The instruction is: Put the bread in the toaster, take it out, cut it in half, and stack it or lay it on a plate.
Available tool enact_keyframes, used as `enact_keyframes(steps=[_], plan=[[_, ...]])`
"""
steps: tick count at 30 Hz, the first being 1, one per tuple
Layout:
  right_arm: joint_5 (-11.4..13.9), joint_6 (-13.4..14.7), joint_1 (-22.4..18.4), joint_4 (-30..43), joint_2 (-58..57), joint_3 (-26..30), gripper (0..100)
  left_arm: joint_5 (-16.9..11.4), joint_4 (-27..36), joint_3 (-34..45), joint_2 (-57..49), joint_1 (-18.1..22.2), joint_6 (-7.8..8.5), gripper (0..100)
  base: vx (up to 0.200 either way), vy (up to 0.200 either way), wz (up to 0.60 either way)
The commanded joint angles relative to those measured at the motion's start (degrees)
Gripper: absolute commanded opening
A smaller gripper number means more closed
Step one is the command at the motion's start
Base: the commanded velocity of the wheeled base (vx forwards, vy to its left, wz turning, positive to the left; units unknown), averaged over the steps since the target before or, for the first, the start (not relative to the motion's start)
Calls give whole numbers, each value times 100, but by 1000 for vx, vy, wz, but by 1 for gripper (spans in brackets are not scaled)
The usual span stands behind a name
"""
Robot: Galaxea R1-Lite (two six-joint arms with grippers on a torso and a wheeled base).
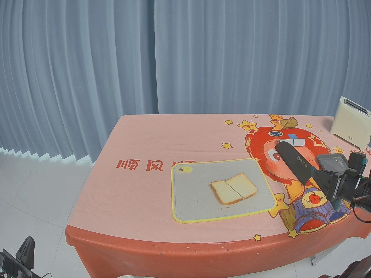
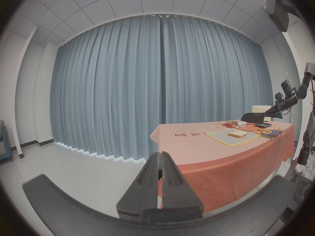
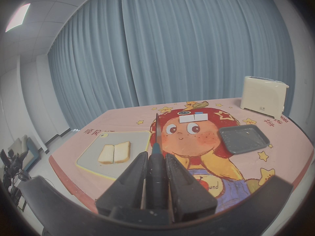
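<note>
As the wrist views show, the right pincer (image 3: pixel 156 155) pinches the knife (image 3: pixel 157 174) — the left pincer (image 2: pixel 160 155) is pressed together.

Toaster (image 1: pixel 351 125) — far side at the head view's right edge

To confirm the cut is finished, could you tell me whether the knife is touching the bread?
Apart: the head view shows the knife off the board, right of the bread.
</note>
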Motion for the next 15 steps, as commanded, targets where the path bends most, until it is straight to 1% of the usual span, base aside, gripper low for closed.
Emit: enact_keyframes(steps=[1,3,4,5,9,15], plan=[[3,-14,-299,-3,-325,51,0,-2,-4,101,27,1,-3,0,0,0,0],[3,-85,-439,-3,-343,51,0,-2,-4,101,27,1,6,0,0,0,0],[3,-94,-448,-3,-343,51,0,-2,-4,101,27,1,-3,0,0,0,0],[3,-155,-553,-3,-343,33,0,-2,-4,101,27,1,-3,0,0,0,0],[3,-164,-747,-21,-299,-160,0,-2,-4,101,27,1,-3,0,0,0,0],[21,-173,-870,-293,-158,-292,0,-2,-4,101,27,1,-3,0,0,0,0]])
